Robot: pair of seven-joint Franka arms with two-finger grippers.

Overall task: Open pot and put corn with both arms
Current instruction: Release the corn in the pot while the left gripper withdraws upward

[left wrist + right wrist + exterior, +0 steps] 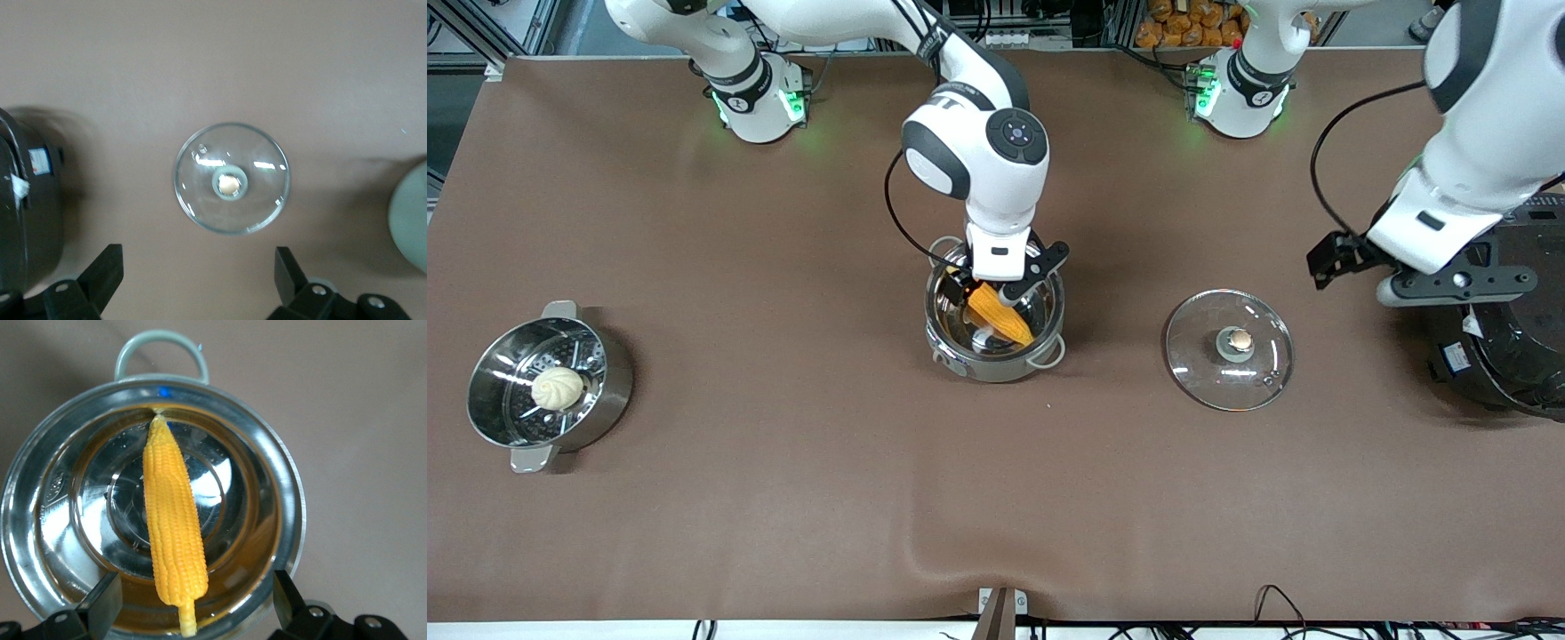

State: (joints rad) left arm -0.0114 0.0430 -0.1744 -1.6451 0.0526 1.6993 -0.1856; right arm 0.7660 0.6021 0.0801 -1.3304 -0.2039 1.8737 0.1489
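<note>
Corn [172,520] is lying inside the pot [996,354], its yellow-orange cob leaning across the shiny steel bottom with the tapered tip toward one pale loop handle [160,350] and the small pale stub end pointing up between the fingers of the right gripper [1005,286]. That gripper is hovering directly over the open pot with its 2 black fingers [100,603] spread apart on either side of the cob and not touching it, so the corn is released. The pot is sitting near the middle of the brown table [783,498]. Its clear glass lid [1229,348] is lying flat on the table beside the pot, toward the left arm's end, with the copper-coloured knob [229,185] facing up. The left gripper [199,280] is hanging in the air above the lid, near the large black cooker [1507,356], with its fingers [103,273] wide apart and holding nothing. A steel steamer pot [547,391] with a white bun [558,388] on its perforated insert is standing well apart from the pot, toward the right arm's end of the table.
</note>
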